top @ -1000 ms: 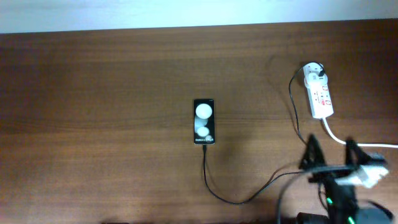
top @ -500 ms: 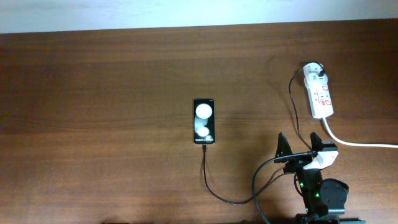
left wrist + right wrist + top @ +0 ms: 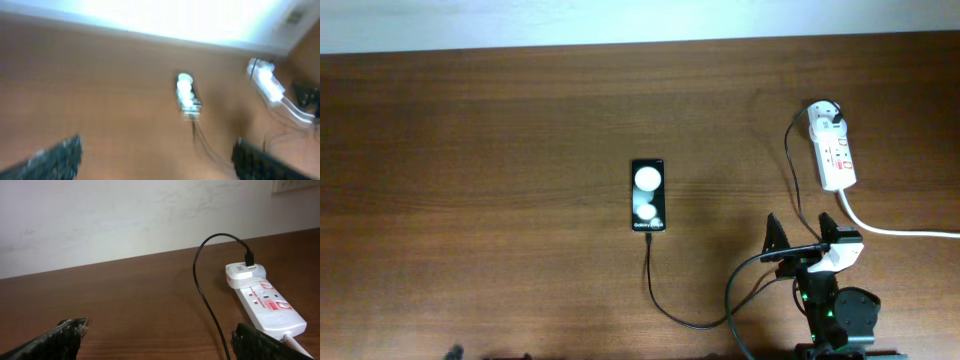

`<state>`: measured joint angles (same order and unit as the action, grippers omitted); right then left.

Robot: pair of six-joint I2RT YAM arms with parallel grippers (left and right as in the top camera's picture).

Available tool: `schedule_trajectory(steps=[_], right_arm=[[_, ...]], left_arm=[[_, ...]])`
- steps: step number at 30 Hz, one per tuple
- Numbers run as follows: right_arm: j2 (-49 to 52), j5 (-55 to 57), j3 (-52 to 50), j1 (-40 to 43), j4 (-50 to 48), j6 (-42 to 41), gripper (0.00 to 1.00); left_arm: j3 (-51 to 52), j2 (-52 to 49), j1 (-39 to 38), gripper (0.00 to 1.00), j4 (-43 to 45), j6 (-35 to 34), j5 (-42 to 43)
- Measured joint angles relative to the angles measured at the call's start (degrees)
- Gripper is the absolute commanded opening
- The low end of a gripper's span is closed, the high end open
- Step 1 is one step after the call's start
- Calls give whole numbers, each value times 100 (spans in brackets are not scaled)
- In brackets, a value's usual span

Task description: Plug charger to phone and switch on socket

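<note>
The black phone (image 3: 648,196) lies mid-table, two white circles on its screen. The thin black charger cable (image 3: 665,305) meets the phone's near end and loops right toward the socket. Its white plug head (image 3: 825,117) sits in the far end of the white socket strip (image 3: 835,155). My right gripper (image 3: 800,233) is open and empty, near the front edge, below the socket. In the right wrist view the socket (image 3: 267,307), plug head (image 3: 242,275) and cable (image 3: 204,292) lie ahead of the open jaws (image 3: 160,340). The left wrist view is blurred; its jaws (image 3: 157,160) are open, with the phone (image 3: 187,95) far ahead.
The socket's thick white cord (image 3: 900,232) runs off to the right edge. A pale wall borders the far side of the wooden table (image 3: 480,180). The left arm barely shows at the bottom edge of the overhead view (image 3: 452,352).
One second ago my right gripper was further right, over the thick white cord; it moved left and has stayed still for the last half second. The left arm's tip now shows at the bottom edge.
</note>
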<state>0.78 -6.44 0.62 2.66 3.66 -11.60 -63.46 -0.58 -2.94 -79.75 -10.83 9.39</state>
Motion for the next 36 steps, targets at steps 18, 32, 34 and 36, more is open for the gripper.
schedule_trajectory(steps=[18,32,34,36], right_arm=[[-13,37,-2,-4,0,2,99],[-13,37,-2,-4,0,0,99],[-13,37,-2,-4,0,0,99],[-13,37,-2,-4,0,0,99]], left_arm=[[6262,-11,50,99,7517,1285,-1235],[6262,-7,50,99,7523,1602,-1270],[6262,-4,50,99,7523,1602,-1270],[6262,-7,50,99,7523,1602,-1270]])
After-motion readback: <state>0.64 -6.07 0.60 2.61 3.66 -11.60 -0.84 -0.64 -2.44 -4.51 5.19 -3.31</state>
